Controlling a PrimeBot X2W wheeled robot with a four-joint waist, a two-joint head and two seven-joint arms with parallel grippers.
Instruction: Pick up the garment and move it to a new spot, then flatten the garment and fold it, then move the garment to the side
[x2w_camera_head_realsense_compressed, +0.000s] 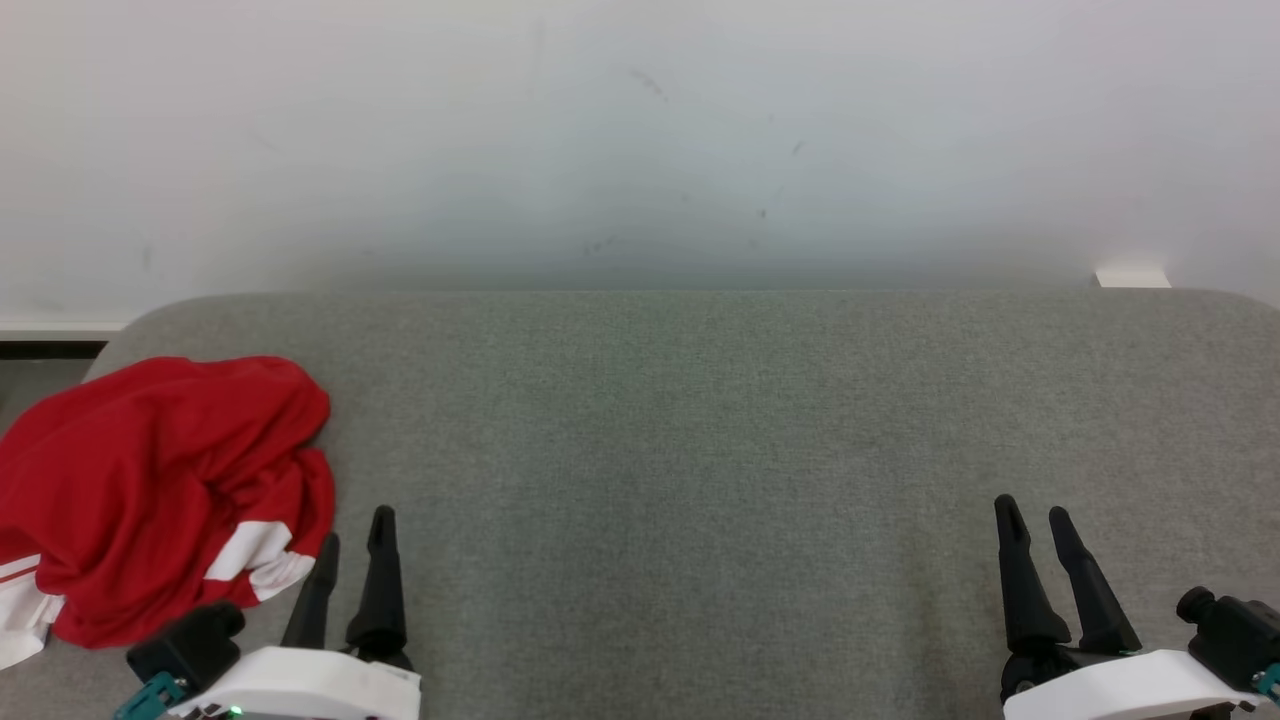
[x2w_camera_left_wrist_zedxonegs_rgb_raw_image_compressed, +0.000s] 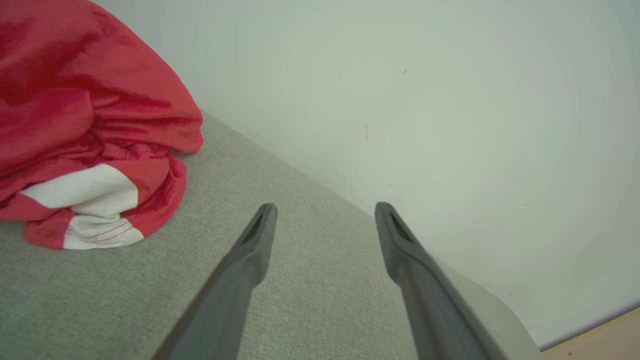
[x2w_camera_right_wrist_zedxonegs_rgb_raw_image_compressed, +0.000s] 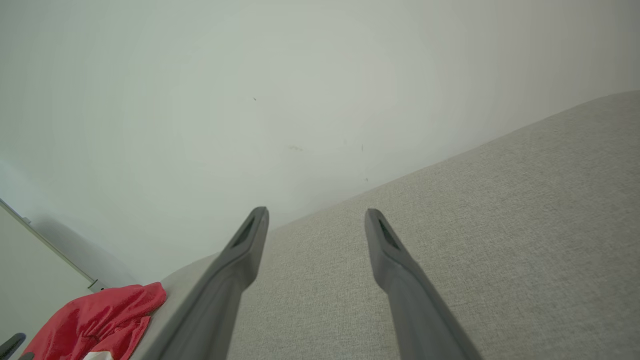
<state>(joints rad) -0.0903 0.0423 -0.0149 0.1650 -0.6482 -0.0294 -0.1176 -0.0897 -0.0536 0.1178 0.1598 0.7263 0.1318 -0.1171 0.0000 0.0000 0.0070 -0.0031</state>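
Left arm: the left gripper (x2w_camera_head_realsense_compressed: 355, 528) sits low at the near edge of the grey woven fabric surface (x2w_camera_head_realsense_compressed: 700, 450), fingers pointing towards the pale wall (x2w_camera_head_realsense_compressed: 640, 130).
Left grip: fingers apart, nothing between them.
Right arm: the right gripper (x2w_camera_head_realsense_compressed: 1032, 509) sits low at the near right, fingers pointing the same way.
Right grip: fingers spread, holding nothing.
Count: one garment, two grippers with two dark fingers each.
Garment place: the crumpled red garment with white bands (x2w_camera_head_realsense_compressed: 160, 480) lies at the surface's left end, just beside the left gripper and apart from it.
Garment heading: bunched in a heap, so no long axis can be told; the white bands face the near edge.
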